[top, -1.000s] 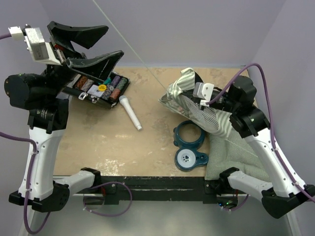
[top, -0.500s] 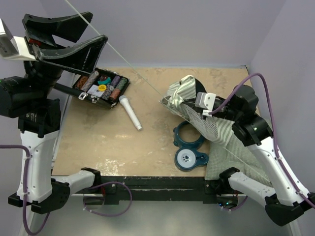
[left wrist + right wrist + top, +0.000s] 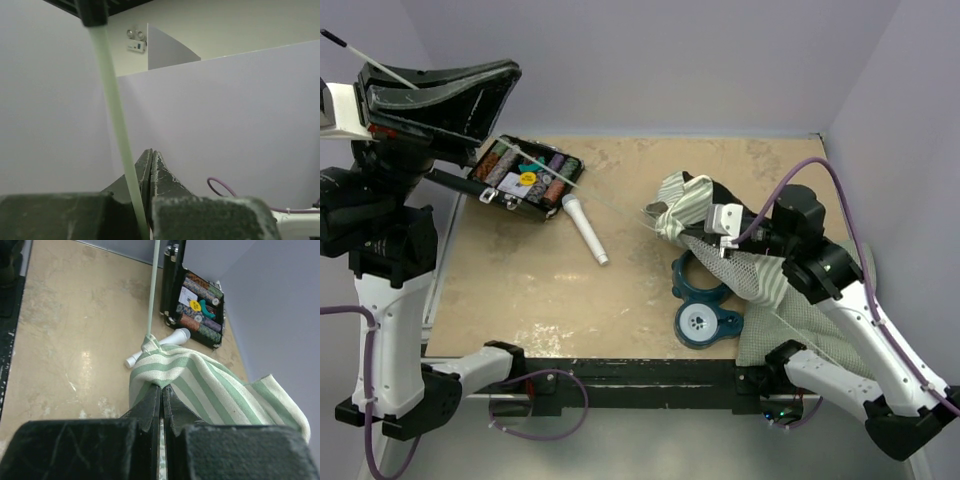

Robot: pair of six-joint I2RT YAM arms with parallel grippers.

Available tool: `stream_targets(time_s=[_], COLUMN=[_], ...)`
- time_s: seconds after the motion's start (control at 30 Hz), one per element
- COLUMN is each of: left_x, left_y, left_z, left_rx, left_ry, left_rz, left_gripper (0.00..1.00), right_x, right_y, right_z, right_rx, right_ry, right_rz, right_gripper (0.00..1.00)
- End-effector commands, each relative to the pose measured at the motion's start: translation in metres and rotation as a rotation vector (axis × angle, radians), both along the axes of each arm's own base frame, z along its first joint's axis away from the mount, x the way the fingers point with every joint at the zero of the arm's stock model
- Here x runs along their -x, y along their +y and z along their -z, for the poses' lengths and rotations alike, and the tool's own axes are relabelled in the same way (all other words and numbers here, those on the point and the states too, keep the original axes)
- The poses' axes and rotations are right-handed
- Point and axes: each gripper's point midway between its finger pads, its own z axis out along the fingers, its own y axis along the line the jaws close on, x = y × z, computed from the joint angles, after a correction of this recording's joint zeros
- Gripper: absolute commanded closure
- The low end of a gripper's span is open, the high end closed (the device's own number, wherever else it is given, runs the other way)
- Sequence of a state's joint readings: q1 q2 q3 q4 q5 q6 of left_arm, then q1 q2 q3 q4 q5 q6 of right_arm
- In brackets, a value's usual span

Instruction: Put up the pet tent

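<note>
The pet tent lies bunched at the right of the table, green-and-white stripes over black mesh. My right gripper is shut on a fold of its striped fabric, its fingertips pinching the cloth. A thin white pole runs from the tent up and left, over the open case, to my left gripper, raised high at the far left. In the left wrist view the pole passes into the base of the shut jaws; its black tip sticks out above.
An open black case of poker chips sits at the back left. A white microphone-shaped object lies beside it. A teal double bowl stand and a green checked cushion lie at the front right, against the tent.
My left gripper has closed on the pole and tilted it lower, so its black tip now sticks out at the far left. The right gripper has moved lower and toward the front with the fabric.
</note>
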State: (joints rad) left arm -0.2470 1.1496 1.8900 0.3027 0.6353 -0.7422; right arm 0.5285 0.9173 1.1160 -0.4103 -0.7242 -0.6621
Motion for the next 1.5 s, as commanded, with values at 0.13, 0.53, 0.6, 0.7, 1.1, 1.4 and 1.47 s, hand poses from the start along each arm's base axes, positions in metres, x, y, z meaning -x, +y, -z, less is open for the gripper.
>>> stream_targets(time_s=[0.13, 0.53, 0.6, 0.7, 1.1, 1.4, 1.47], left_x=[-0.030, -0.074, -0.072, -0.062, -0.048, 0.007, 0.017], left_y=[-0.035, -0.056, -0.060, -0.060, -0.011, 0.032, 0.041], left_z=[0.107, 0.285, 0.319, 0.341, 0.158, 0.098, 0.088], left_rx=[-0.332, -0.722, -0.804, -0.825, -0.507, -0.207, -0.160], left_ry=[0.251, 0.582, 0.609, 0.606, 0.258, 0.056, 0.028], left_rz=[0.120, 0.119, 0.111, 0.126, -0.237, -0.388, -0.411], left_gripper=[1.00, 1.00, 1.00, 1.00, 0.89, 0.46, 0.45], right_x=[0.042, 0.064, 0.068, 0.071, 0.070, 0.065, 0.063], right_y=[0.055, 0.113, 0.117, 0.121, 0.098, 0.096, 0.095], right_z=[0.004, 0.019, 0.029, 0.038, 0.060, 0.049, 0.049], right_rx=[-0.082, -0.053, -0.031, -0.010, 0.030, -0.016, -0.013], right_ry=[0.107, 0.177, 0.186, 0.200, 0.239, 0.269, 0.271], right_rz=[-0.150, -0.308, -0.322, -0.332, -0.271, -0.253, -0.247], right_gripper=[1.00, 1.00, 1.00, 1.00, 1.00, 1.00, 1.00])
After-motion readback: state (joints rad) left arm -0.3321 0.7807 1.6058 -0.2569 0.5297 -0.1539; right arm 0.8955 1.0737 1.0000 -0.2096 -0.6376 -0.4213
